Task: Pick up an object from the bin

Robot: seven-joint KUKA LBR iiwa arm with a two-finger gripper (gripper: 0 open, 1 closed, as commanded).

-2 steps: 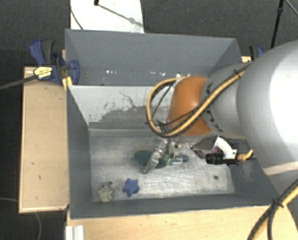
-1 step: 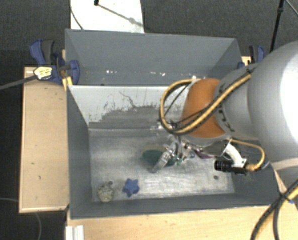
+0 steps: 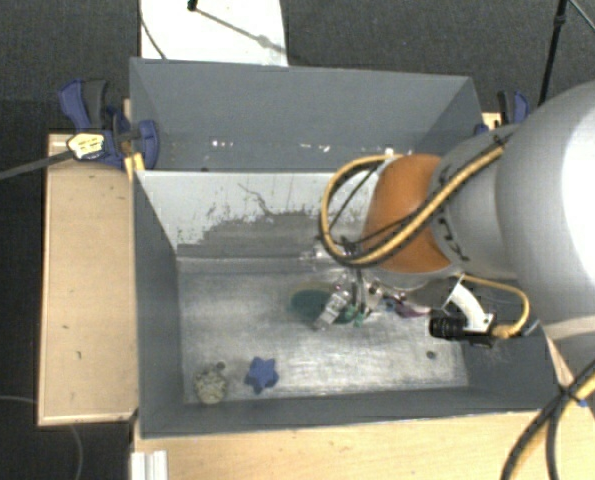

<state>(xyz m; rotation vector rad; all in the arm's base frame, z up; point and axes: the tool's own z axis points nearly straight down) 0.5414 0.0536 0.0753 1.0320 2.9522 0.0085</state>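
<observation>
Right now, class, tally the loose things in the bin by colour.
Green lump: 1
Blue piece: 1
Grey-tan lump: 1
Purple piece: 1
Total: at least 4

No legible text, no readable labels, brands, numbers or signs

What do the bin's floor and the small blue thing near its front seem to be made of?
Bin floor: bare grey metal, with a dull sheen and many scratches. Blue thing: probably soft matte foam or rubber, judging by its irregular outline; uncertain.
</observation>
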